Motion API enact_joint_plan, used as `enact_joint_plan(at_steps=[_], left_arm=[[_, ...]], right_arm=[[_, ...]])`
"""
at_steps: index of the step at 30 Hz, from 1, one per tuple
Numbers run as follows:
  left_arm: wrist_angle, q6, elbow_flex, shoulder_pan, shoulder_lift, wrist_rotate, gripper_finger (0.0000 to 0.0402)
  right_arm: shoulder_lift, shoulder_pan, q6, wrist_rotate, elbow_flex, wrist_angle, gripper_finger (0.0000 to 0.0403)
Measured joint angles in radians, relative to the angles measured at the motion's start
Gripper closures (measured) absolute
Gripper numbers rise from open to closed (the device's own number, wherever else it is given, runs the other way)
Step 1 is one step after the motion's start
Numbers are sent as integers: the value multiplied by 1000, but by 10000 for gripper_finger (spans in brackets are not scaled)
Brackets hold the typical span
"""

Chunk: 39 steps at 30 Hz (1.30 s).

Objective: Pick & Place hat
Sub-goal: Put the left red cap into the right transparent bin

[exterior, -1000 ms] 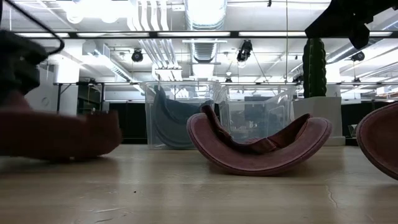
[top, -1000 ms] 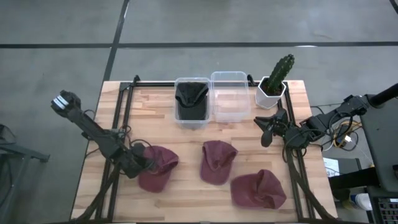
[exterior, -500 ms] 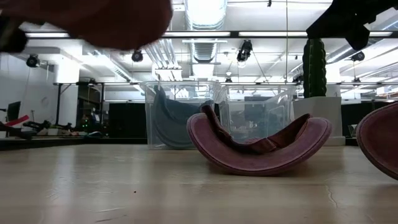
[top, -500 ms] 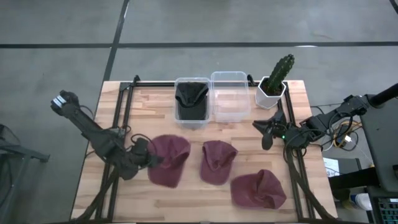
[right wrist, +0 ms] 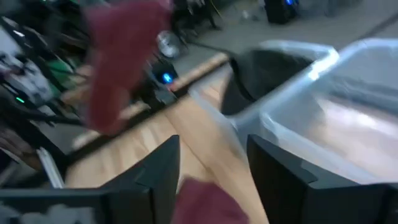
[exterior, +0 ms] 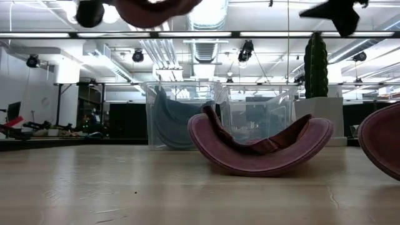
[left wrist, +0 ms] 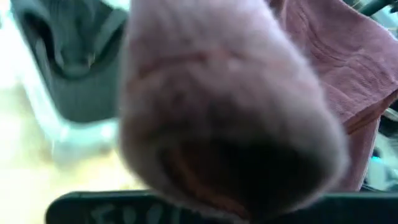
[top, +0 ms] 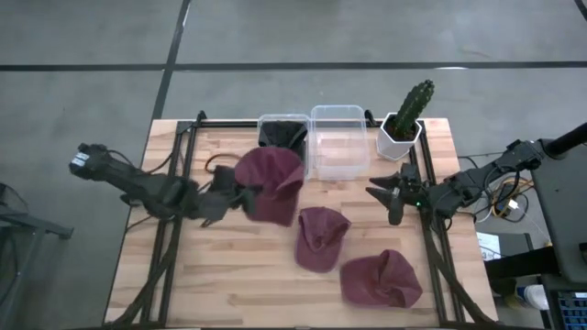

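Maroon hat hiding, seemingly, bin, cactus aside

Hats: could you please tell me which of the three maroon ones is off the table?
The maroon hat held by the left end effector, raised near the bins. The other two hats lie on the table.

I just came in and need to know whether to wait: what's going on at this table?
The left gripper is shut on a maroon hat, carrying it in the air near the bin that already holds a dark hat. The clear bin beside it looks empty. Two more maroon hats lie on the table: a middle one and a right one. The right gripper hangs open near the cactus pot.
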Motion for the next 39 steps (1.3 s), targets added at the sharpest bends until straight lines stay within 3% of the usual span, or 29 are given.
enact_joint_plan(at_steps=[9,20,31,39], left_arm=[[201,390,152,197,158,17,381],[204,658,429,280,394,22,381],[206,732,561,288,520,64,381],[204,719,561,291,523,77,381]], right_arm=[[77,-3,-268,13,0,354,156],[174,-3,-499,230,0,561,124],[196,-3,-559,384,0,624,126],[194,-19,-542,364,0,628,122]])
